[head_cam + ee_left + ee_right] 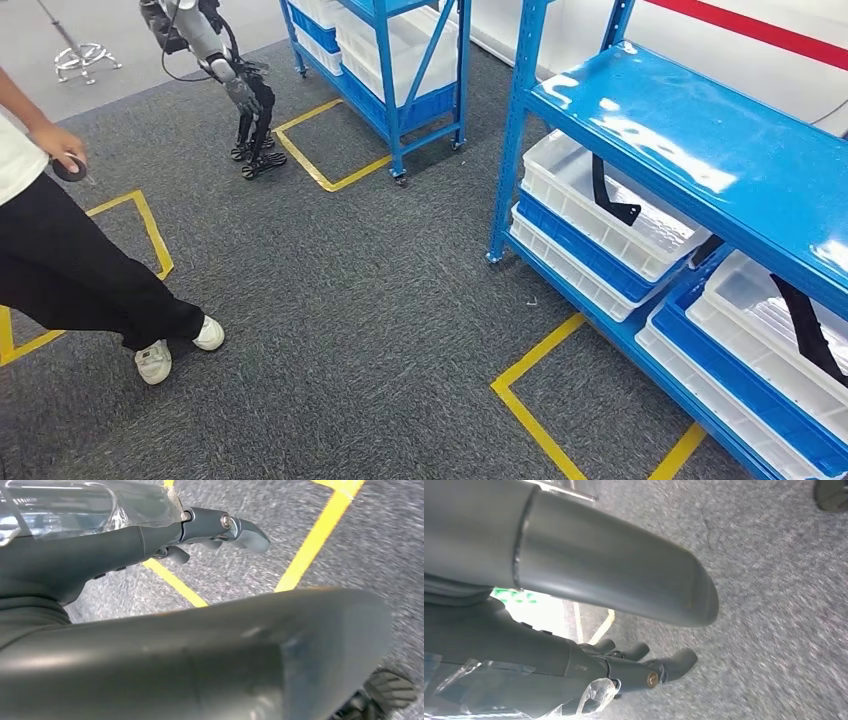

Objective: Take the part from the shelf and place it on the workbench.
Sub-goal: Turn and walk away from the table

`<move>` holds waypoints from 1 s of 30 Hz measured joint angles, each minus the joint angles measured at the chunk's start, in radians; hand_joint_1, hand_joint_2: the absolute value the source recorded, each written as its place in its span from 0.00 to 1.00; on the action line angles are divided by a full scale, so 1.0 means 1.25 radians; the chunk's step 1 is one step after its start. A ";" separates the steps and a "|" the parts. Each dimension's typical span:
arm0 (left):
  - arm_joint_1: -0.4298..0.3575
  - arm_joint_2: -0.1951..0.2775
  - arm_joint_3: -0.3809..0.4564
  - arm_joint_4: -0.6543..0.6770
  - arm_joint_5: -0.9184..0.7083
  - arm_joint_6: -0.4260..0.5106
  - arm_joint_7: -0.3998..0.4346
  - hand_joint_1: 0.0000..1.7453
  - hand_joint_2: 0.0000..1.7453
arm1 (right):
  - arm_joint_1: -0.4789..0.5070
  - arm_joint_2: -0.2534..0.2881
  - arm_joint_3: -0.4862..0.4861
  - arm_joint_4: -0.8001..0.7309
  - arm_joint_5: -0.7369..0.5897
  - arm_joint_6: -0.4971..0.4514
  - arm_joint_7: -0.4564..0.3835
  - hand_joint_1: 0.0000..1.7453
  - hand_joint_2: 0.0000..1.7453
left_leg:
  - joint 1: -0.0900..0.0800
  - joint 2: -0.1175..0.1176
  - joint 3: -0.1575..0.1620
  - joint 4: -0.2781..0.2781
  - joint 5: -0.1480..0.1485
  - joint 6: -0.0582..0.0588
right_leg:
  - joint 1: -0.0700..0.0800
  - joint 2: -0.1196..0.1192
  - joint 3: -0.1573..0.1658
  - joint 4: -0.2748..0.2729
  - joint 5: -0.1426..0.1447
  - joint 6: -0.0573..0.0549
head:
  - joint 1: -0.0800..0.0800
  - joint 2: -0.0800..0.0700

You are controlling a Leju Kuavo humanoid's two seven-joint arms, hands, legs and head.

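A blue shelf (700, 130) stands at the right of the head view, with white bins (560, 165) on its lower level. A black strap-like part (612, 200) lies in the nearer-left bin. Another black part (805, 330) lies in a bin further right. My left hand (150, 545) hangs over the grey carpet, its fingers (220, 527) stretched out and holding nothing. My right hand (574, 665) also hangs above the carpet, its fingers (664, 667) apart and holding nothing.
A person (70, 270) in black trousers stands at the left, holding a small dark object. Another robot (235, 85) stands at the back beside a second blue shelf (390, 60). Yellow tape (530, 400) marks squares on the grey carpet.
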 joint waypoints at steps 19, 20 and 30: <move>0.005 0.000 -0.006 0.000 0.000 0.002 0.000 0.00 0.00 | 0.000 -0.005 0.012 0.001 -0.010 -0.001 -0.009 0.00 0.00 | 0.002 -0.073 0.001 -0.015 0.020 0.027 | 0.001 0.043 -0.109 0.200 -0.091 0.025 | 0.002 0.000; 0.006 0.000 -0.006 0.000 0.001 0.003 0.000 0.00 0.00 | -0.001 -0.004 0.013 0.001 -0.010 -0.001 -0.009 0.00 0.00 | 0.000 -0.062 0.000 -0.014 0.020 0.028 | 0.000 0.039 -0.128 0.247 -0.108 0.027 | 0.002 0.000; -0.001 -0.002 -0.006 0.000 0.001 0.005 0.000 0.00 0.00 | -0.002 -0.006 0.014 0.001 -0.019 -0.002 -0.019 0.00 0.00 | -0.007 0.011 0.001 -0.005 0.004 0.007 | 0.012 -0.007 0.009 -0.002 -0.005 -0.008 | 0.001 0.000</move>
